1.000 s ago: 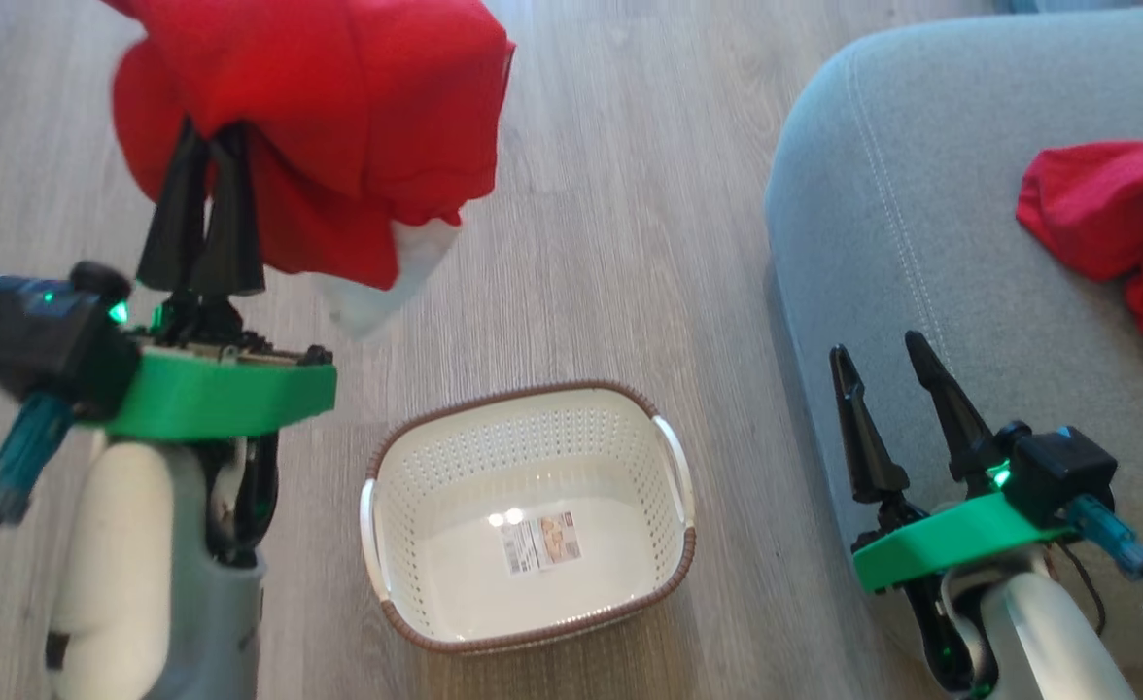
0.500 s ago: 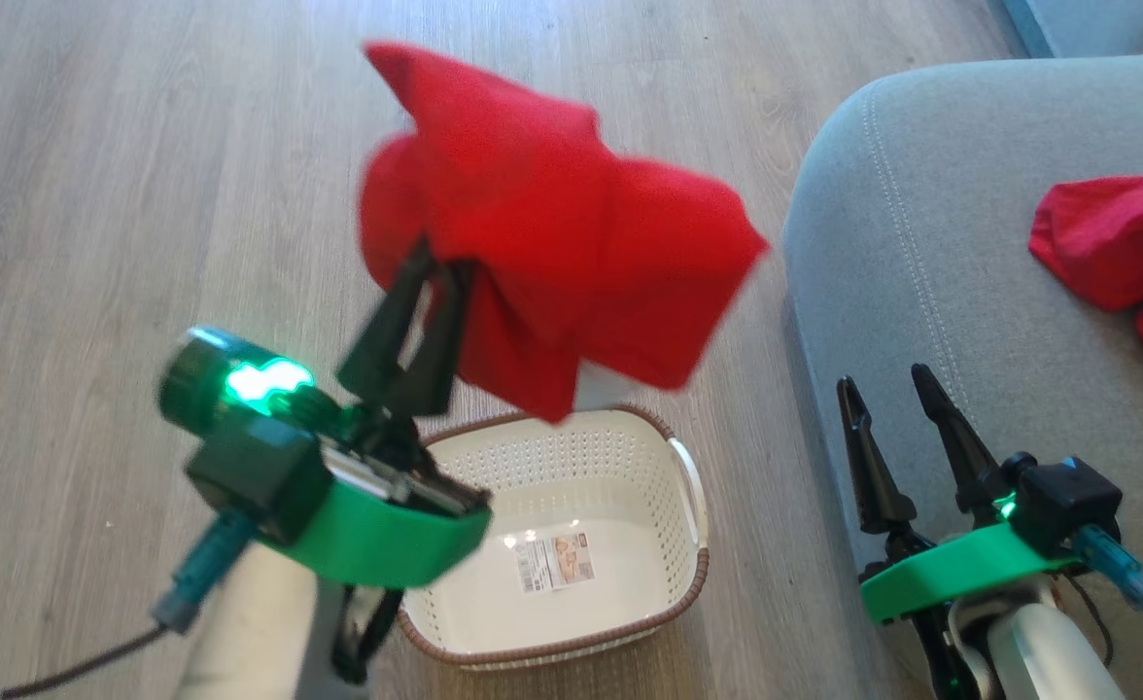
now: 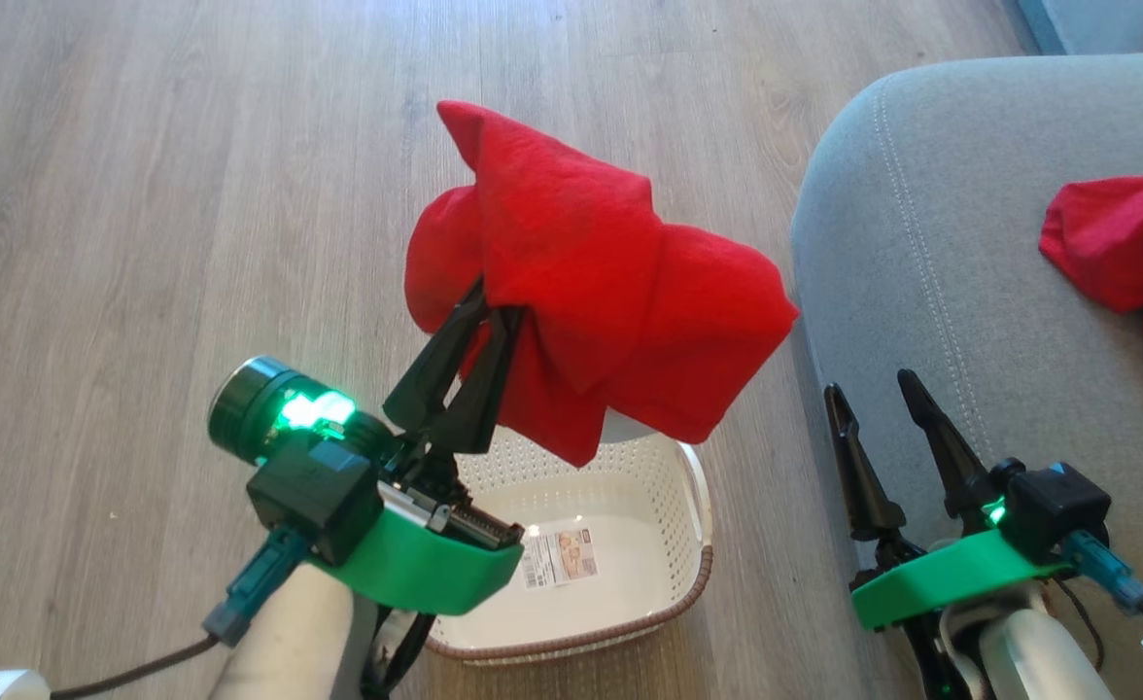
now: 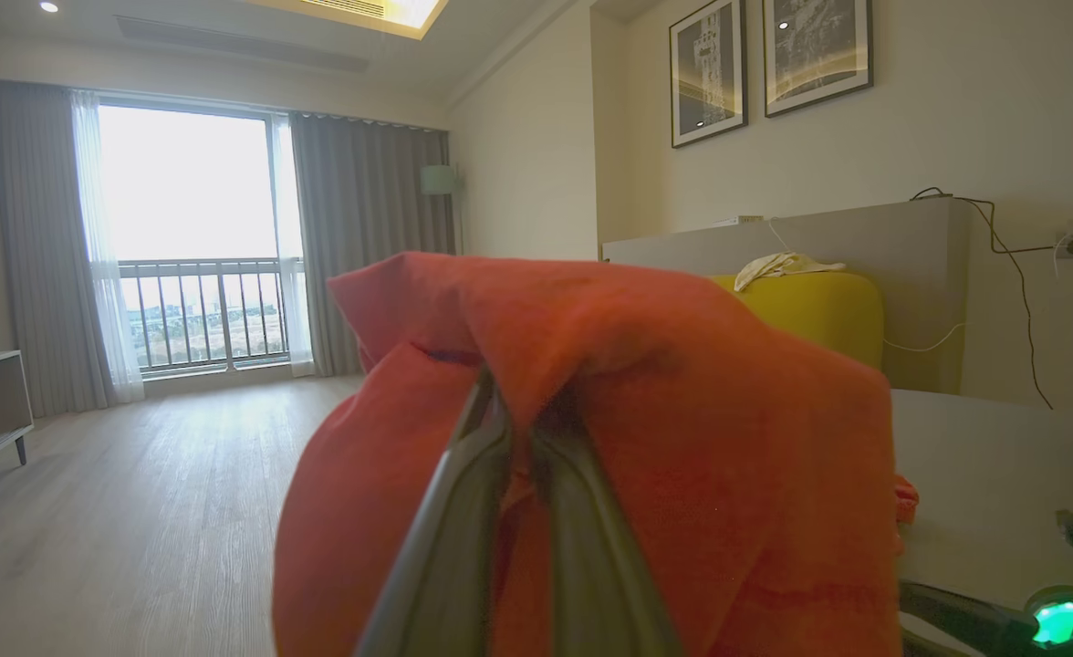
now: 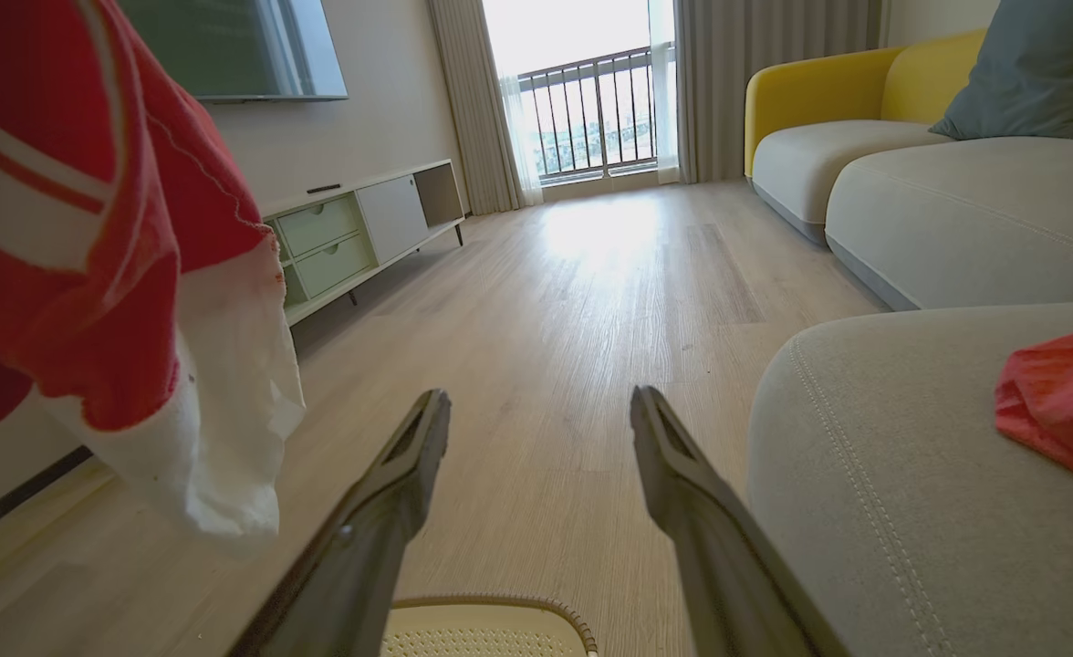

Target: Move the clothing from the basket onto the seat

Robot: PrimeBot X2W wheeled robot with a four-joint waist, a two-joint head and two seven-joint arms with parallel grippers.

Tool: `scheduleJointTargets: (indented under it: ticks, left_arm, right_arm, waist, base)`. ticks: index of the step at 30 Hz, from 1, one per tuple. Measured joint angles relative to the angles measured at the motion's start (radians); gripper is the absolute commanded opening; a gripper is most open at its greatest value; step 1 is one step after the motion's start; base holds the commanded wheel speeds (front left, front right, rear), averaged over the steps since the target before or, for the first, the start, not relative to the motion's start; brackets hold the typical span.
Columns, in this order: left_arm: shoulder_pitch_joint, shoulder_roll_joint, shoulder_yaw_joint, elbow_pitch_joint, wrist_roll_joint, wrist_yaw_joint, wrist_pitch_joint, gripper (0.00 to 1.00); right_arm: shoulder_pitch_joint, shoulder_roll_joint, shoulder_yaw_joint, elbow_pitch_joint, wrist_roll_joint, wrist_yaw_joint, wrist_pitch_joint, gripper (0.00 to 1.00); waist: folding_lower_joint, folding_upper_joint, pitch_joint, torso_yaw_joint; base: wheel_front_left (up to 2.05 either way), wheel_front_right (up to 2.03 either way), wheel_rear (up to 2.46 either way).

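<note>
The left fingers [image 3: 492, 362] are pressed tight together on a red piece of clothing [image 3: 591, 292]. The cloth is bunched up over their tips. It hangs in the air above the far side of the basket [image 3: 674, 486]. In the right wrist view, a white bit of cloth hangs under the red.

The right fingers [image 3: 848, 433] are spread wide apart, with nothing between them. They are off to the right of the basket and point away from the robot.

The basket sits on the wood floor [image 3: 192, 194]. Its white bottom shows, with a small paper label [image 3: 560, 556] stuck on it. The left arm's green band [image 3: 416, 574] covers the near left corner of the basket.

The big grey seat [image 3: 921, 243] is just to the right of the basket. A second red piece of clothing [image 3: 1116, 243] lies crumpled on top of the seat, well to the right of the basket.
</note>
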Motion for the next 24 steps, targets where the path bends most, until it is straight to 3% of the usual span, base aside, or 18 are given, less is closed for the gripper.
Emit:
scheduleJointTargets:
  ticks: [9,17,21,24]
  left_arm:
    - [0.0,0.0,0.019,0.011,0.008,-0.001,0.0,0.0]
    - [-0.006,0.0,0.073,0.056,0.038,-0.02,0.0,0.0]
    - [-0.014,0.0,0.081,0.074,0.063,-0.028,0.0,0.0]
    - [-0.027,0.0,0.089,0.074,0.069,-0.036,0.0,0.0]
  right_arm:
    - [-0.002,-0.026,0.04,-0.026,0.019,0.0,0.0,1.0]
    - [-0.007,-0.162,0.235,-0.191,0.069,0.0,0.0,1.0]
    - [-0.032,-0.243,0.299,-0.291,-0.033,0.0,0.0,1.0]
    - [-0.044,-0.242,0.296,-0.347,-0.093,0.0,0.0,1.0]
  waist:
    - [0.0,0.0,-0.001,-0.01]
    - [0.0,0.0,0.031,-0.029]
    - [0.0,0.0,0.044,-0.037]
    - [0.0,0.0,0.053,-0.04]
  base:
    - [0.0,0.0,0.0]
    - [0.0,0.0,0.0]
    - [0.0,0.0,0.0]
    - [0.0,0.0,0.0]
